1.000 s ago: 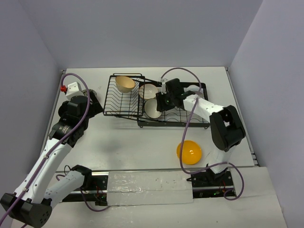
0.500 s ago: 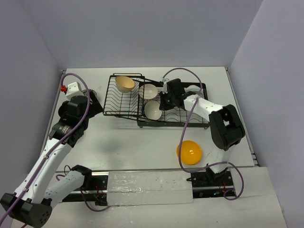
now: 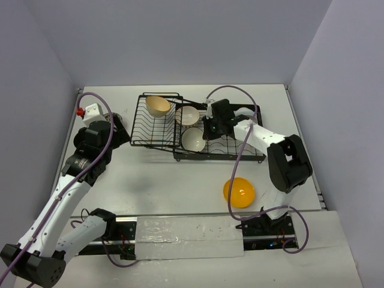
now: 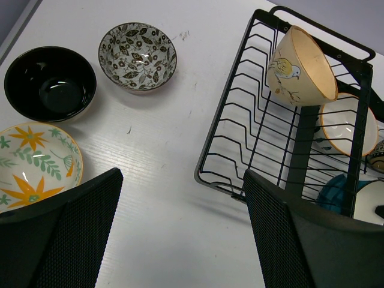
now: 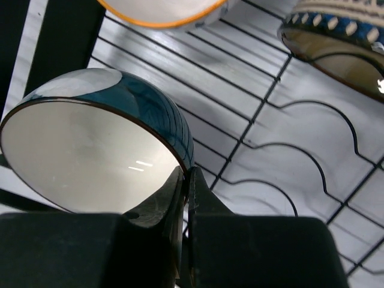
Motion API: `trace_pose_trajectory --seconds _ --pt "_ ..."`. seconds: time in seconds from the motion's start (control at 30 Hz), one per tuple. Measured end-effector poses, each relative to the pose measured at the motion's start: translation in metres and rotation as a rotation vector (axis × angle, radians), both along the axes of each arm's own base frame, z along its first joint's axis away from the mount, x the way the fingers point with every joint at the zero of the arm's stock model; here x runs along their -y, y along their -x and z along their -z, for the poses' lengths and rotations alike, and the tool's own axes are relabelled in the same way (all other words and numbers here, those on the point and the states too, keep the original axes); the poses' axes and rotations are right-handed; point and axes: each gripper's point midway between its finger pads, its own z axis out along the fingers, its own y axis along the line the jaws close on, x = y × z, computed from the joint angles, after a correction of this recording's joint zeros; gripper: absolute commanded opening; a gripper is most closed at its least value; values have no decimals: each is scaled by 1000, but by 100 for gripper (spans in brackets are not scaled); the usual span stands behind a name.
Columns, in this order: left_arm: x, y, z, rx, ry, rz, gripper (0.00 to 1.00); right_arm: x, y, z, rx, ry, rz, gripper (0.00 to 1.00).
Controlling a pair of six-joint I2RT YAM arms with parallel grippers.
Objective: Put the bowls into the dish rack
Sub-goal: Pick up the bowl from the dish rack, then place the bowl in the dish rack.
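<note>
1. Your right gripper (image 5: 187,174) pinches the teal bowl (image 5: 90,156) by its rim
2. Bowl lies tilted in the rack (image 3: 157,129), left of that gripper
3. Your left gripper (image 4: 183,174) gapes, nearest the table bowls (image 4: 138,57)

I see a glossy, ceramic-looking glaze on the black bowl (image 4: 50,83) and the teal bowl (image 5: 96,150), both catching sharp highlights. The dish rack (image 4: 300,147) looks like smooth black coated wire, the table (image 4: 162,198) is matt white, and my left fingers (image 4: 60,240) show a matt black, finely dimpled face.

Right arm (image 3: 261,137) jaws clamped, left arm (image 3: 60,201) jaws spread.
</note>
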Motion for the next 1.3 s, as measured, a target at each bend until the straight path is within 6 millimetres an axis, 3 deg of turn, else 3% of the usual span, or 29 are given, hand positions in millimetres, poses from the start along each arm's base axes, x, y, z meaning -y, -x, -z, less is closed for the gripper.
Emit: trace_pose_trajectory --seconds 0.47,0.67,0.87,1.2,1.3 --pt "0 0 0 1 1 0 87 20 8 -15 -21 86 46 1" --pt "0 0 -1 3 1 0 87 22 10 -21 -34 101 41 28" --pt "0 0 -1 4 2 0 87 13 8 -31 -24 67 19 36" --pt "0 1 -3 9 4 0 87 10 10 -31 -32 49 4 39" --pt "0 1 -3 10 4 0 87 10 10 -31 -32 49 4 31"
